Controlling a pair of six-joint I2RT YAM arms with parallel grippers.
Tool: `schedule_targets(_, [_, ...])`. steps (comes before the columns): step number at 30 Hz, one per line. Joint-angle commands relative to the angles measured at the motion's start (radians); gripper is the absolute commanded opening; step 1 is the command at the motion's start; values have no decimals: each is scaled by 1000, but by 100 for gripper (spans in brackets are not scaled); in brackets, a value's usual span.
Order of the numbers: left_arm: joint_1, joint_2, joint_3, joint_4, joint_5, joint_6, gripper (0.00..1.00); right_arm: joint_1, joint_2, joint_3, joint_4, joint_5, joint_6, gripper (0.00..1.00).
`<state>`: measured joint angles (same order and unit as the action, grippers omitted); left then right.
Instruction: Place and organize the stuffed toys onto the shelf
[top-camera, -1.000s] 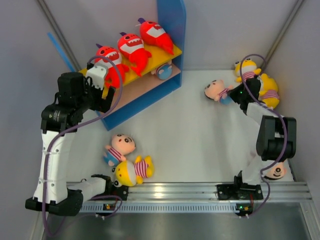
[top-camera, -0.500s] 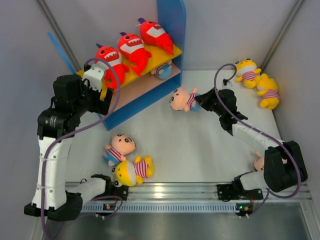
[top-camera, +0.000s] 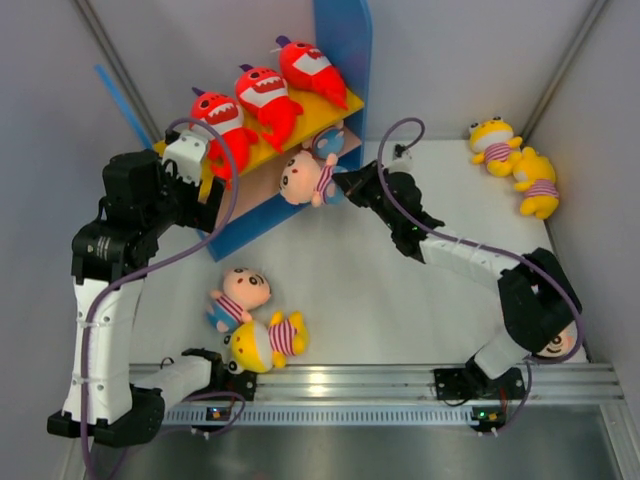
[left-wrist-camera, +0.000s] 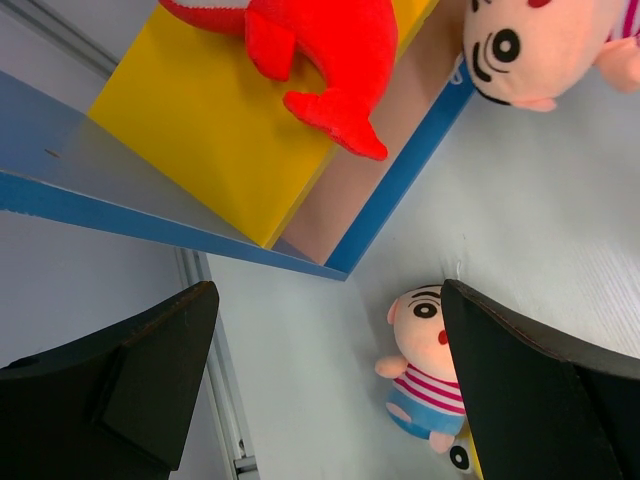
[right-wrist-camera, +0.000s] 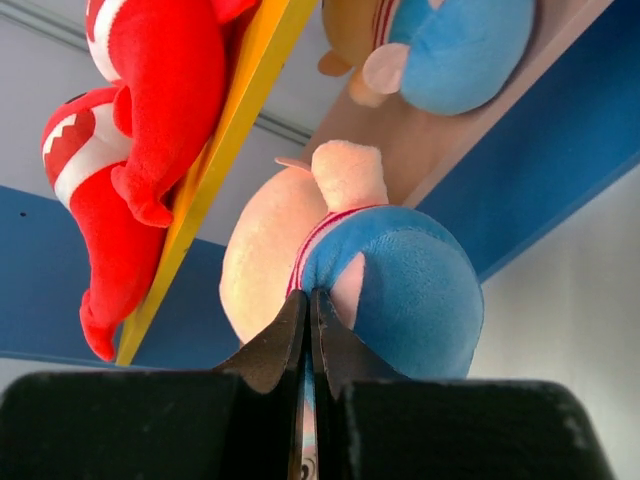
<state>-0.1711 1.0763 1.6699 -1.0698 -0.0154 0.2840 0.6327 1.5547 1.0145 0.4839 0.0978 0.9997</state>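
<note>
The shelf (top-camera: 262, 218) stands at the back left. Three red sharks (top-camera: 262, 95) lie on its yellow top board. A pink-faced doll (top-camera: 328, 141) lies on the lower board, mostly hidden. My right gripper (top-camera: 343, 182) is shut on the blue shorts of another pink-faced doll (top-camera: 304, 177) and holds it in the air just in front of the lower board; the right wrist view shows the fingers pinching the shorts (right-wrist-camera: 400, 290). My left gripper (top-camera: 208, 198) is open and empty by the shelf's left end, above the table (left-wrist-camera: 325, 330).
A pink-faced doll (top-camera: 240, 295) and a yellow doll (top-camera: 262, 342) lie on the table near the left arm's base. Two yellow dolls (top-camera: 497, 140) (top-camera: 535, 186) lie at the far right. Another doll's face (top-camera: 555, 345) shows by the right arm's base.
My right arm has swung left across the table, carrying the pink-faced doll from the far right to the front of the shelf. The left arm has barely moved.
</note>
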Motion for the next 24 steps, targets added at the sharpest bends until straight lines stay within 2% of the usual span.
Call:
schedule_targets(1, [4, -21, 13, 16, 11, 9, 99, 60, 71, 93, 151, 63, 74, 0])
schedule_targets(12, [2, -12, 14, 16, 11, 17, 99, 116, 333, 320, 275, 168, 189, 0])
schedule_targets(15, [1, -12, 14, 16, 11, 21, 99, 122, 325, 334, 286, 161, 192, 0])
schedule_targets(20, [-7, -6, 11, 16, 11, 26, 99, 145, 285, 317, 294, 246, 126, 0])
schedule_targets(24, [-8, -9, 10, 16, 11, 21, 99, 151, 353, 341, 295, 302, 137, 0])
